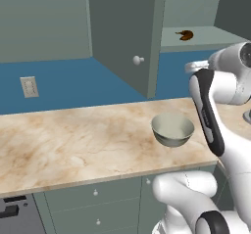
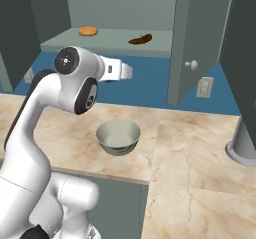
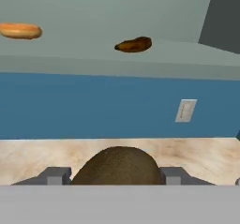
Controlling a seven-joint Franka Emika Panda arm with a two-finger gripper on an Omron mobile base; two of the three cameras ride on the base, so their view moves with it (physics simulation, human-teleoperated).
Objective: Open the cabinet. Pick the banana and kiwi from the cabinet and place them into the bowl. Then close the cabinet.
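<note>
Between the two dark fingertips at the bottom of the hand view sits the small round brown kiwi point(image 3: 118, 166), pinched by the tool point(image 3: 115, 175); its lower half is hidden behind the grey body of the gripper. From the base cameras the tool itself is hard to make out, hidden behind the white arm's wrist and elbow. On the pale shelf of the tall grey-green cabinet point(image 2: 187, 38), whose doors stand open, lies the small curved dark brown banana point(image 2: 140, 39), well apart from a flat orange-tan bun-like item point(image 2: 88, 31) further along the same shelf; what that item is cannot be told. The left door with its round white knob point(image 1: 138, 59) blocks part of the shelf in the left base view. Below, the round grey metallic bowl point(image 2: 118, 137) with its pale inside stands on the marbled beige worktop point(image 1: 73, 140), nothing visible in it.
</note>
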